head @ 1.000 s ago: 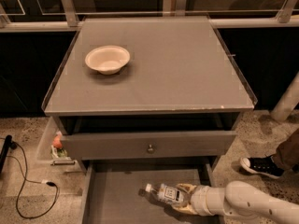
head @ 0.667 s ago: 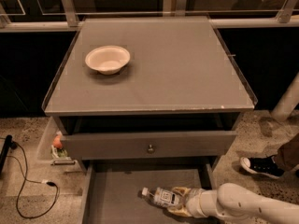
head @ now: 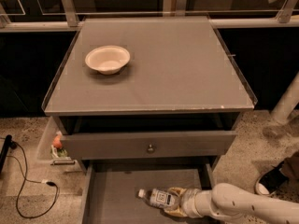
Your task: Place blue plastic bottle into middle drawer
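Note:
The blue plastic bottle (head: 158,198) lies on its side over the floor of the open middle drawer (head: 117,195), white cap pointing left. My gripper (head: 175,202) reaches in from the lower right on a white arm and is opening at the bottle's base end. The bottle sits low in the drawer, near its right front part. Whether it rests on the floor or hangs just above it I cannot tell.
A white bowl (head: 107,59) stands on the cabinet top (head: 187,69) at the left. The gray drawer front with a round knob (head: 150,148) is above the open drawer. A small white bin (head: 52,146) is left of the cabinet. Cables lie on the floor at left; a shoe (head: 271,181) at right.
My gripper and the bottle have moved a little to the left and lower inside the drawer. The shoe at right has also moved.

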Robot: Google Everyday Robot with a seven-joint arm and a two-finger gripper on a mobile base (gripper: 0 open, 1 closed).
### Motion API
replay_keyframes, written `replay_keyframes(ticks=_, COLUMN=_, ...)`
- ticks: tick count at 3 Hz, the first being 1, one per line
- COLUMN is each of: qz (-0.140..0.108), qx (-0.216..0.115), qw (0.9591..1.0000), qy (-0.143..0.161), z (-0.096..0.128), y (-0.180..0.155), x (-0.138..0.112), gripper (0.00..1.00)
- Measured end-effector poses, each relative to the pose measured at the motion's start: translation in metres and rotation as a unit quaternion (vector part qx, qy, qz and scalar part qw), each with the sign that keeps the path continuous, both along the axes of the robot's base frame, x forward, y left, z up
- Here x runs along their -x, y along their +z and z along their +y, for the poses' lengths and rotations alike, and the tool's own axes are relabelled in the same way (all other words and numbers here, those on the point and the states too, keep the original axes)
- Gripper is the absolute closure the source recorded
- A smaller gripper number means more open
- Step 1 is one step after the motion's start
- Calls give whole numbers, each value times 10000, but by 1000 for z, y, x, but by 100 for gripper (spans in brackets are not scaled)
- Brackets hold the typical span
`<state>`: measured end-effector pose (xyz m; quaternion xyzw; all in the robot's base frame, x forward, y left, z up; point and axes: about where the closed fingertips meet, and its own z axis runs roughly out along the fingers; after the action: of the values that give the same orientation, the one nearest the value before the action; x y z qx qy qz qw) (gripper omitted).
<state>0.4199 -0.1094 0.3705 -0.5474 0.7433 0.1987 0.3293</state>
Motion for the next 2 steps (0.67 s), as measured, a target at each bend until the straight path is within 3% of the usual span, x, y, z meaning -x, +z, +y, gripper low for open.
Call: replay_keyframes(ticks=2, qz=0, qx=0, qw=10000, qy=0, z=0, y=0, x=0, gripper=36)
